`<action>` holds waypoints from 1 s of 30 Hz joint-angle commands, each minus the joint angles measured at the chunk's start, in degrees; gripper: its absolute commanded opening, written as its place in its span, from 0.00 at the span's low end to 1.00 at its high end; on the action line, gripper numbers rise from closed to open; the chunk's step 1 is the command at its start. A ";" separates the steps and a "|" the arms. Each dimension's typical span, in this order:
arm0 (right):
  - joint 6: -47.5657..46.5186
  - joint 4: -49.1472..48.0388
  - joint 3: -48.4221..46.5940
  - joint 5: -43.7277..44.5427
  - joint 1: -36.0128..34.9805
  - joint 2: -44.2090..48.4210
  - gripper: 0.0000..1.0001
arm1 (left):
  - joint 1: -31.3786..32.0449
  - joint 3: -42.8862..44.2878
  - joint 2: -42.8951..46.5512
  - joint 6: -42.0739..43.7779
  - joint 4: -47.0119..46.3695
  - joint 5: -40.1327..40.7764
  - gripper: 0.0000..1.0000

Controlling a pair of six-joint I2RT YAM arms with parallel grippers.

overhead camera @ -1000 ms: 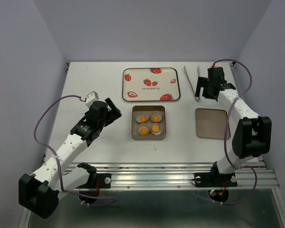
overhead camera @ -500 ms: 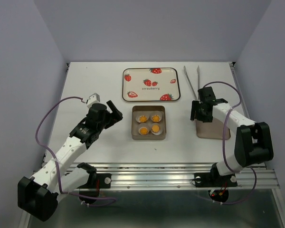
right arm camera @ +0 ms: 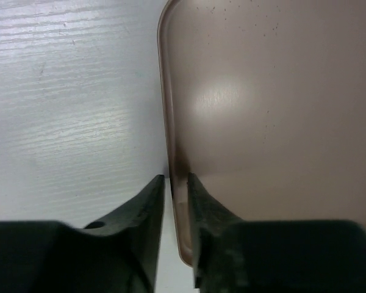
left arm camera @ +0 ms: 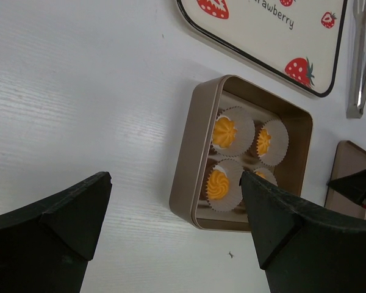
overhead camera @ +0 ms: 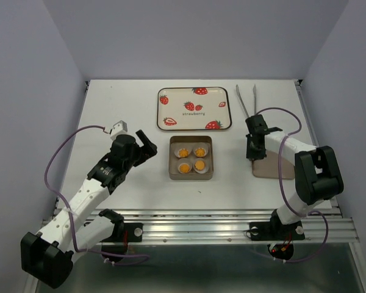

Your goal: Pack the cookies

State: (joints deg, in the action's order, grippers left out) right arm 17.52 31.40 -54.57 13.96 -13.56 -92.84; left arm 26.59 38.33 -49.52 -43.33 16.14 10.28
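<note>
Word "strawberry" [overhead camera: 194,113] was printed in small dark letters at the middle of the tray [overhead camera: 178,99], among red strawberry pictures [overhead camera: 199,91], cropped to "rawberry" in left wrist view, nothing else legible.

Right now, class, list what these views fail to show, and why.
Top view: right tool tips, hidden under its own body.
Left wrist: fourth cookie mostly behind the left tool; lid cut by the frame edge.
Right wrist: whether the fingers already pinch the lid rim; too close to tell.
</note>
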 commanded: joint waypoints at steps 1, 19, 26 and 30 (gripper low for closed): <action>0.06 -3.10 0.34 -0.15 -0.49 -0.41 0.22 | 0.31 -0.71 0.21 0.26 -0.41 0.18 0.99; -0.29 -2.48 -2.65 -13.92 -0.50 14.78 0.01 | 0.22 -1.68 6.01 -0.97 1.96 1.85 0.99; 0.06 -4.49 -7.04 -35.61 -0.50 25.06 0.01 | 0.22 -1.76 6.71 -0.97 1.96 1.23 0.99; 6.35 -10.90 -7.49 -51.37 -0.50 28.41 0.01 | 0.22 -1.59 7.68 -0.88 1.96 0.71 0.99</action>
State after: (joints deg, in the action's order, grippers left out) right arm 18.68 28.58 -59.35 -19.51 -13.58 -67.37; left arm 26.63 36.93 -43.57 -44.16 17.96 10.98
